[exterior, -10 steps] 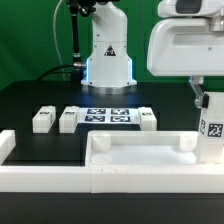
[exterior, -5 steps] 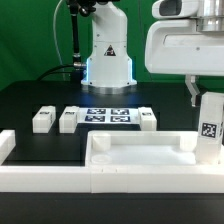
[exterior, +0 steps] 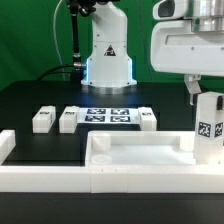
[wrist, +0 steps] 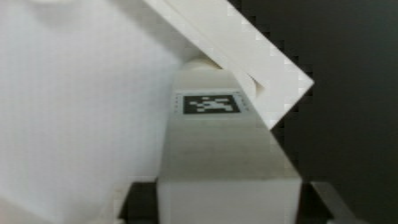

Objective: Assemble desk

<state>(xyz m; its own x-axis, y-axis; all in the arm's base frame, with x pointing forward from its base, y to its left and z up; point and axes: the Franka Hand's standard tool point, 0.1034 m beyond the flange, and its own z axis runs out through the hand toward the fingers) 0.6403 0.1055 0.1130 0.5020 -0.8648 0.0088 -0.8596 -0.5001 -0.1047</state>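
Gripper (exterior: 208,100): we've got it at three o'clock in the exterior view, jaws clamped on either side of a white leg and turning it in place, upright; the wrist view (wrist: 228,203) looks straight down that leg, with a dark finger on each flank.
Table (exterior: 30,100): black top, and everything we're watching sits on it.
Robot base (exterior: 108,55): white column at twelve o'clock, behind all the parts.
Border rail (exterior: 45,178): long low white rail across six o'clock, turning up into a corner at nine o'clock.
Tabletop panel (exterior: 140,158): the wide rimmed piece lies flat between five and six o'clock, just behind the rail; in the wrist view (wrist: 71,90) its white face and one rim corner fill the frame beyond the leg.
Marker board (exterior: 110,116): flat at the centre, in front of the base.
Held leg (exterior: 210,135): tag facing us, right at the panel's three o'clock end; up close (wrist: 222,150) its tagged end meets the panel's corner, and we cannot tell whether they touch.
Loose legs: three small blocks lie by the board, two on its nine o'clock side (exterior: 42,120) (exterior: 68,118) and one on its three o'clock side (exterior: 148,118).
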